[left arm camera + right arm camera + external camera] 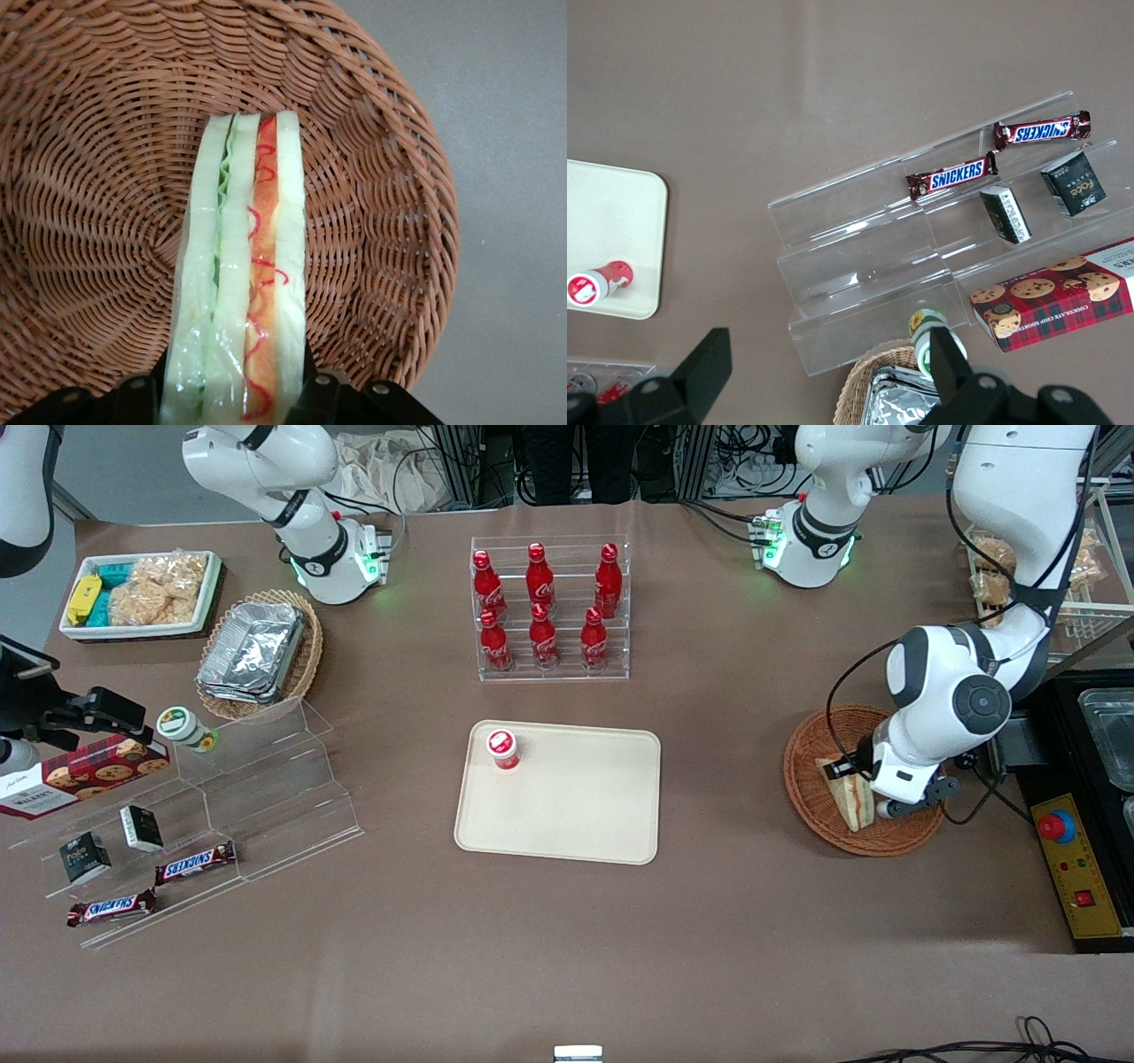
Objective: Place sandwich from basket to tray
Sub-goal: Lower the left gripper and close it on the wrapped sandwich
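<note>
The triangular white-bread sandwich with red and green filling layers [237, 274] stands on edge in the round reddish-brown woven wicker basket [811, 797], which sits toward the working arm's end of the bench [567, 957]. The left arm's pincer [873, 793] is down inside the basket, and in the wrist view its two black fingers [321, 394] sit against the outer bread faces, so it is judged closed around the sandwich. The sandwich has not left the basket.

Risks from this position:
- The wedge appears soft and film-wrapped. Excess squeeze may crush the layers; too little may let it slip during the lift.
- The grip sits at one end of the wedge, so the free end may sag or swing.
- A low exit may catch the basket rim and drag the basket along.

The flat beige rectangular plastic tray with rounded corners [585, 815] lies mid-bench, well apart from the basket. A small red-capped cup [502, 748] occupies one tray corner; placement should avoid it.

Legible markings: "SNICKERS" on two bars [195, 863] on the clear acrylic stepped stand [266, 797], and "WALKER'S" on the red tartan biscuit box [84, 772]. Farther from the front camera, the six red bottles [542, 607] in the clear rack carry white script too small to read.
</note>
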